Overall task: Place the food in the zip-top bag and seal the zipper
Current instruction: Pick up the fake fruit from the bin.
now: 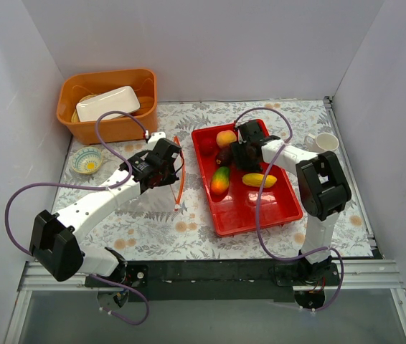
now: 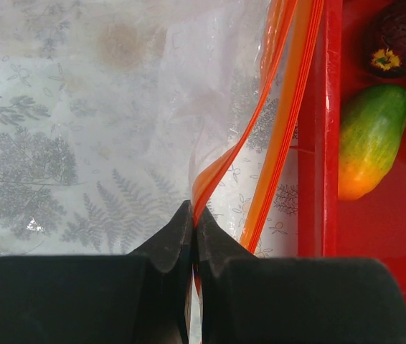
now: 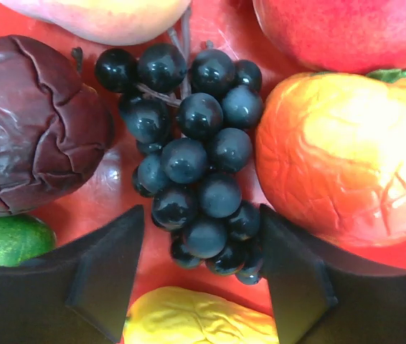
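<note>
**Grapes hemmed in, bag mouth held by one lip**

The right tool (image 3: 201, 222) hangs released over the grape bunch (image 3: 189, 150), one finger on each side. The bunch is wedged between the dark red ball (image 3: 31, 122) and the peach-orange ball (image 3: 339, 165), with the yellow piece (image 3: 196, 319) just below. Closing here may nip only a few berries or drag a neighbour along, and the lumpy, glossy cluster could slip out.

The left tool (image 2: 192, 215) is clenched on one lip of the zipper (image 2: 289, 107). The mouth gapes wide, but fruit may catch on its edge.

The zip-top bag (image 2: 153, 93) is clear and crinkled. It lies on the counter (image 1: 153, 222) just beside the red tray (image 2: 330, 107).
</note>
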Motion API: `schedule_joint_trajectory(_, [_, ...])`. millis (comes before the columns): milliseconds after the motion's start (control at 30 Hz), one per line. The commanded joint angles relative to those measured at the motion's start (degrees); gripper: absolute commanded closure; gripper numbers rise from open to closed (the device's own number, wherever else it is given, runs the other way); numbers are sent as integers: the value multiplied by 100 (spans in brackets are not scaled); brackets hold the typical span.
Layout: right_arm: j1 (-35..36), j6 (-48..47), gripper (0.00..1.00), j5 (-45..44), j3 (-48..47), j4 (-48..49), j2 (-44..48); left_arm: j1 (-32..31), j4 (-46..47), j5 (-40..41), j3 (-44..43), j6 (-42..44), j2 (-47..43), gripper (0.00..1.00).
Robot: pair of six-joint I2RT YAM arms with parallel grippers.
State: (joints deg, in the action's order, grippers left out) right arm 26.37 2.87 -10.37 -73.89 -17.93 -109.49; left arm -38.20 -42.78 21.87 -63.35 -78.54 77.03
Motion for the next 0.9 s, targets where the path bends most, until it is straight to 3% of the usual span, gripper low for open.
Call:
schedule_joint_trajectory(0, [-27,64,37,167,-168,432,25,31,69,-33,-28,85,-198,100])
schedule_joint_trajectory(33, [-18,73,42,332,-205,266,-2,40,69,-25,-19,93,-206,100])
schedule_joint_trajectory(67, [-18,56,56,473,-205,238,7,40,69,-25,-19,85,-215,100])
schedule_joint_trajectory(167, [-18,125,76,975,32,316,270,40,69,-16,-10,102,-224,100])
schedule_joint_trajectory(533, [-18,407,84,1634,138,80,973,67,42,-7,-37,155,-145,100])
schedule_joint_trajectory(867, [-18,881,84,1890,225,-79,1896,84,16,-25,-81,85,-110,100])
